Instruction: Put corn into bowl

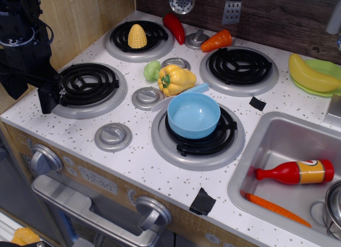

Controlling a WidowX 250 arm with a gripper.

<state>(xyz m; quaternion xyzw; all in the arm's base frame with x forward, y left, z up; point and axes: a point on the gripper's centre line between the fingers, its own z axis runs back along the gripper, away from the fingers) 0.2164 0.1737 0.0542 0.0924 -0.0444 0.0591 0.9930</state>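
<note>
The corn stands upright on the back-left burner, at about 11 o'clock from the bowl and well apart from it. The bowl sits on the front-right burner, open side up, with nothing in it.

The gripper is at the far left, at 9 o'clock from the bowl, low over the left edge of the front-left burner. Its jaws are dark against the dark coil, and I cannot tell whether they are wide or narrow. They hold nothing that shows.

Just at 11 o'clock from the bowl lies a yellow pepper, close to the bowl's rim, with a small green piece beside it. A red chili and an orange carrot lie toward 12 o'clock near the back wall.

At 2 o'clock a banana rests on a green plate. At 4 o'clock the sink holds a red bottle and a second carrot.

The white speckled tabletop carries all four burners.
</note>
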